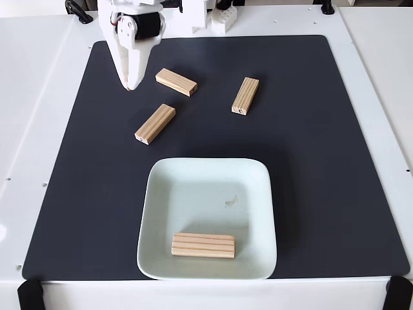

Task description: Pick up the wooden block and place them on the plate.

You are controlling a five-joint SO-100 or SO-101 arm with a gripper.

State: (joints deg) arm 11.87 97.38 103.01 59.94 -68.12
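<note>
- The fingers [131, 85] hang at the upper left of the dark mat in the fixed view, tips pointing down and drawn nearly together, with nothing between them. They sit so close that any remaining gap cannot be judged.
- Just to their right lies the nearest wooden block [176, 82], flat on the mat and angled slightly, its near end beside the tips but apart from them.
- A second block [155, 123] lies below and a little right of the fingers, set on a diagonal. A third [245, 95] lies well apart to the right, nearly upright in the picture.
- The step in hand looks like a reach for one of these three loose blocks, most likely the second.
- To do it well, the fingers should spread wider than the block's short side before descending, and the wrist should turn so the tips straddle the narrow width rather than the length.
- Centre the grasp along the block so it does not swing when lifted.
- The plate [261, 213] sits at the lower middle of the mat [335, 161], with a fourth block [203, 245] already lying flat near its front edge. Aim the next release at the bare upper part of the plate.
- The white worktop [39, 97] surrounds the mat.
</note>
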